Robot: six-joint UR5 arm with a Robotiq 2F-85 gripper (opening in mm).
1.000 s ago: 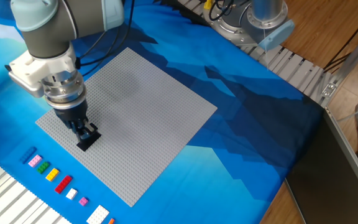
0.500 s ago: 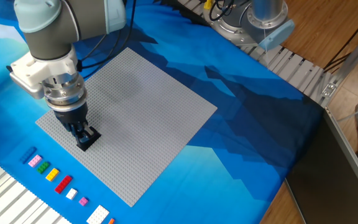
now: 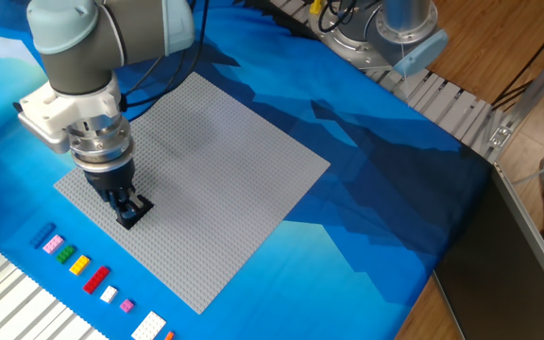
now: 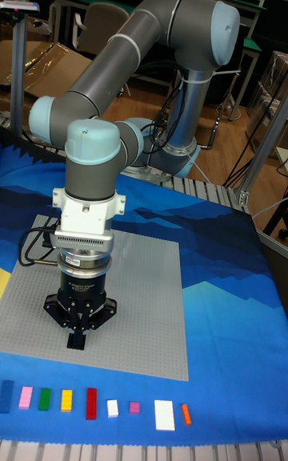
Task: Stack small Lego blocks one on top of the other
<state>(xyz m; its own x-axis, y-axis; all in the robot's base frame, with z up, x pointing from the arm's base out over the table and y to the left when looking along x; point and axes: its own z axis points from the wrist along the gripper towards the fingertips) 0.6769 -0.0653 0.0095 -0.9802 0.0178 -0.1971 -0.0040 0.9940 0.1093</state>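
A flat black Lego block (image 3: 133, 215) (image 4: 78, 342) rests on the grey baseplate (image 3: 215, 161) near its front left edge. My gripper (image 3: 127, 205) (image 4: 78, 335) points straight down over it, and its dark fingers are closed around the block's top. A small blue Lego block (image 3: 43, 236) (image 4: 6, 395) lies on the blue cloth at the left end of a row of loose bricks, apart from the gripper. The fingers hide how the black block sits on the plate.
In the row beside the blue block lie pink, green (image 3: 64, 253), yellow, red (image 4: 91, 402), white and orange (image 4: 186, 414) bricks. A metal roller rail (image 3: 8, 302) borders the cloth's near edge. The arm's base (image 3: 395, 28) stands at the back.
The arm's upper body has shifted slightly to the right. The fingers and the black block stay at the same spot on the baseplate.
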